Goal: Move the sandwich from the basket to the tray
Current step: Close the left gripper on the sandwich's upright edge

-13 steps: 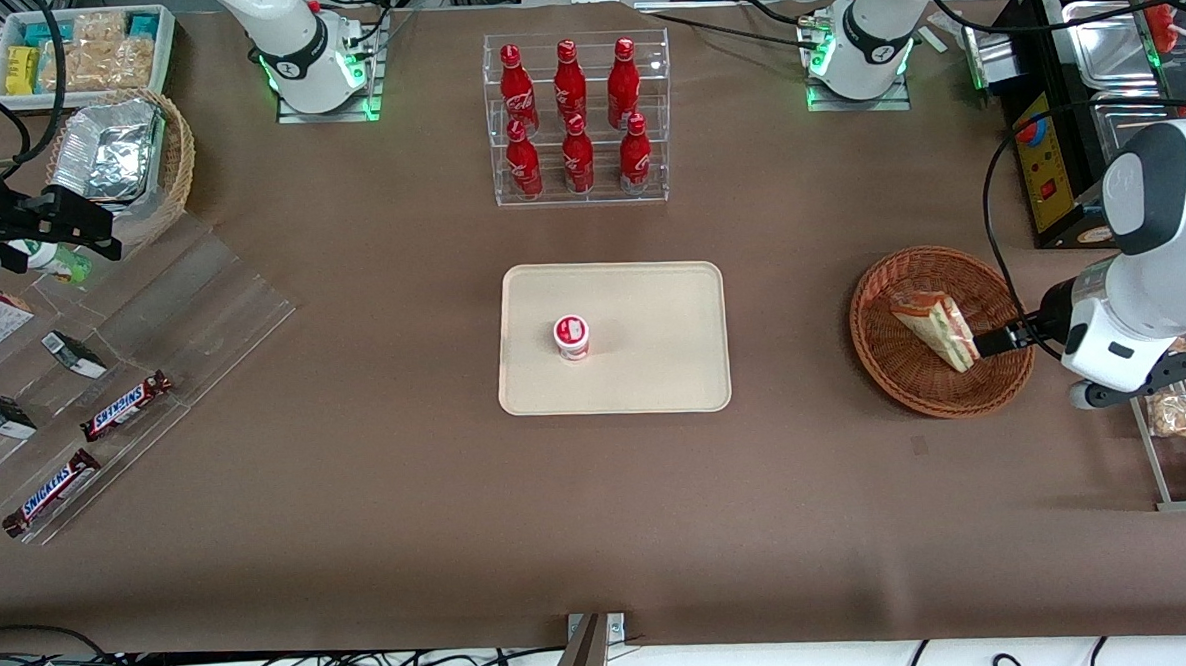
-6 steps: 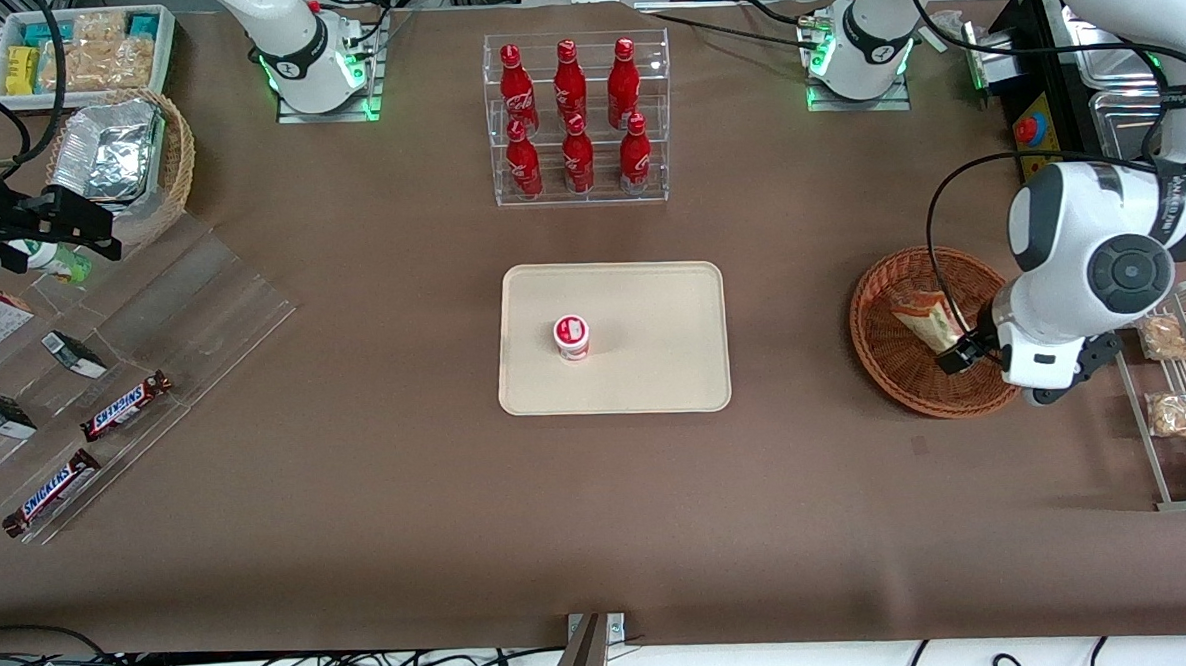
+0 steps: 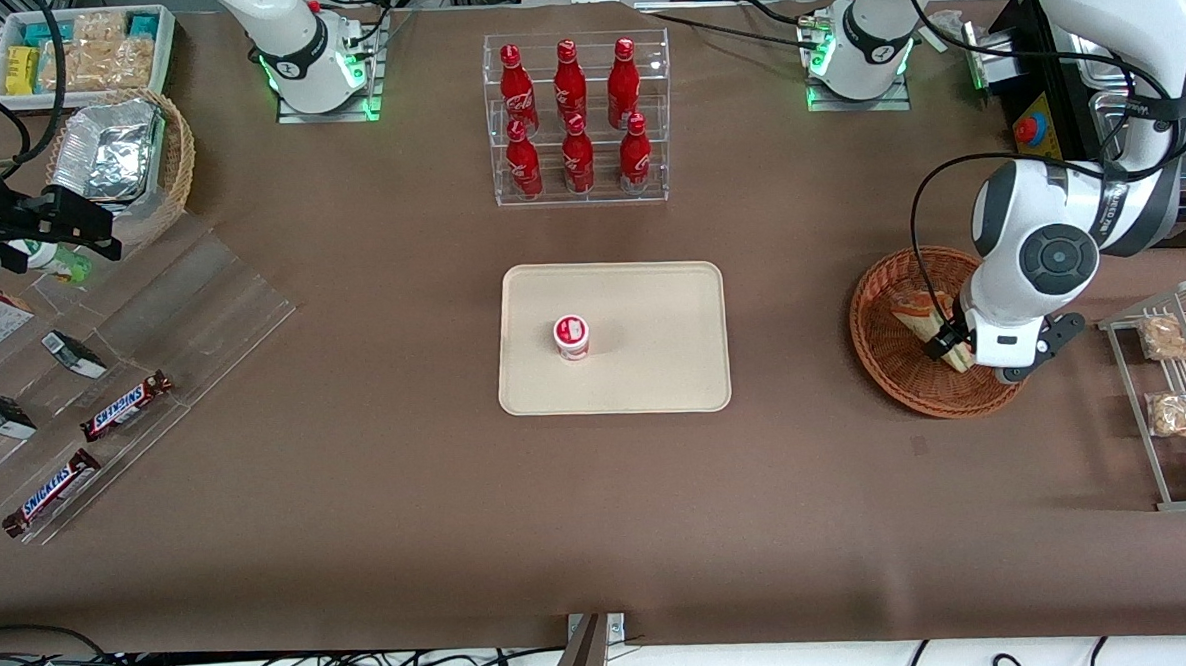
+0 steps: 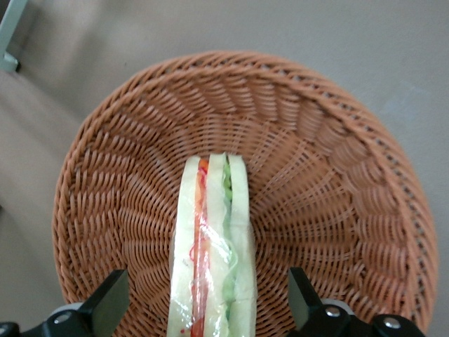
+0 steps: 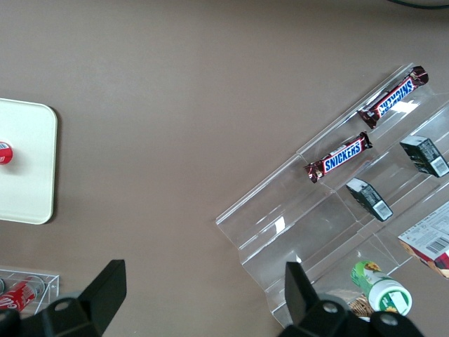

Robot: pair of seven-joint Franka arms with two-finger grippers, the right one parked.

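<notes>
- Over the basket [image 3: 928, 333] at the working arm's end of the tabletop [image 3: 601, 513] hangs the tool [image 4: 210, 312], its fingers [image 4: 109, 305] spread wide, one on each side of the sandwich [image 4: 210, 253] and touching neither face of it.
- Between those fingers the sandwich stands on edge in the basket, wrapped in clear film, with red and green filling lines running between pale slices.
- From the front camera the arm's wrist covers much of the sandwich; it seems to lean against the basket's woven wall, though that is hard to make out.
- Well apart from the basket, toward the parked arm's end, lies the tray [image 3: 655, 370], flat on the brown tabletop.
- On the tray stands a small red-and-white cup [image 3: 571, 336], upright.
- Farther from the front camera than the tray stands a clear rack [image 3: 580, 188] with six red bottles [image 3: 577, 153] in two rows.
- Just beside the basket, on the side away from the tray, a wire rack [image 3: 1171, 398] holds crumbly snack packets [image 3: 1172, 413].
</notes>
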